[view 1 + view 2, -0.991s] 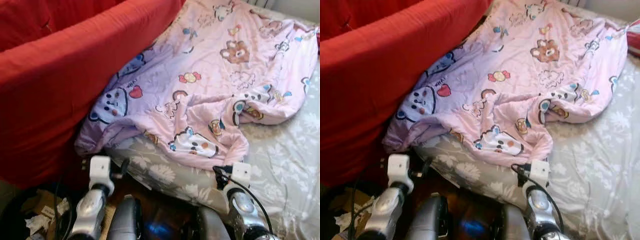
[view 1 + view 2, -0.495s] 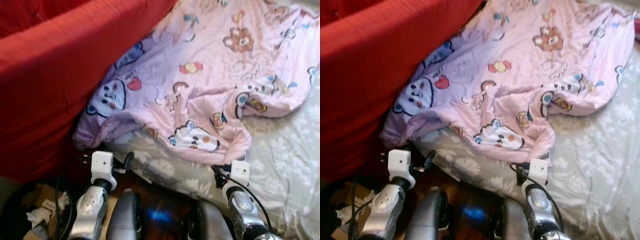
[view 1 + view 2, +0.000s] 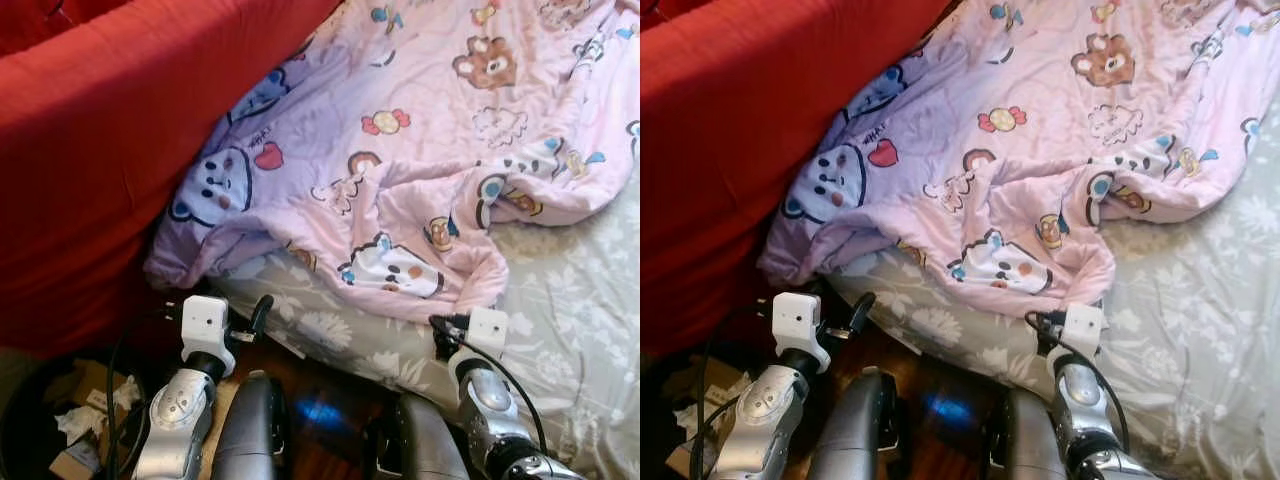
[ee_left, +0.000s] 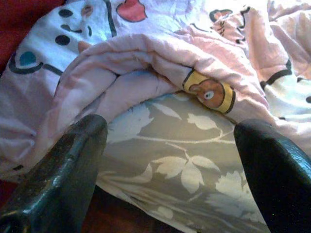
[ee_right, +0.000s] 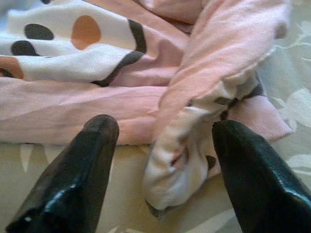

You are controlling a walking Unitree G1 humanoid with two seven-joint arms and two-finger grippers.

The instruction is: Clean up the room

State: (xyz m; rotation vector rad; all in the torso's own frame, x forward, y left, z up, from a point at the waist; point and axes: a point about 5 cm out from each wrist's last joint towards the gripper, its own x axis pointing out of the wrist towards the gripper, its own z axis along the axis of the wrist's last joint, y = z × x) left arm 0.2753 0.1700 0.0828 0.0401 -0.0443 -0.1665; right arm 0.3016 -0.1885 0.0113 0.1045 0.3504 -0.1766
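— How many of each do you count from your station?

— I count one pink cartoon blanket (image 3: 440, 150), one grey floral sheet (image 3: 570, 330), one red sofa (image 3: 100, 150), one box of scraps (image 3: 80, 420).

— Grippers?

— Two: left gripper (image 4: 167, 160), right gripper (image 5: 163, 160).

Camera tilted down and closer over the last second, so the whole scene slid toward 12 o'clock. Both arms reached forward: left gripper (image 4: 165, 160) rose a little, right gripper (image 5: 163, 170) closed in on its folded corner.
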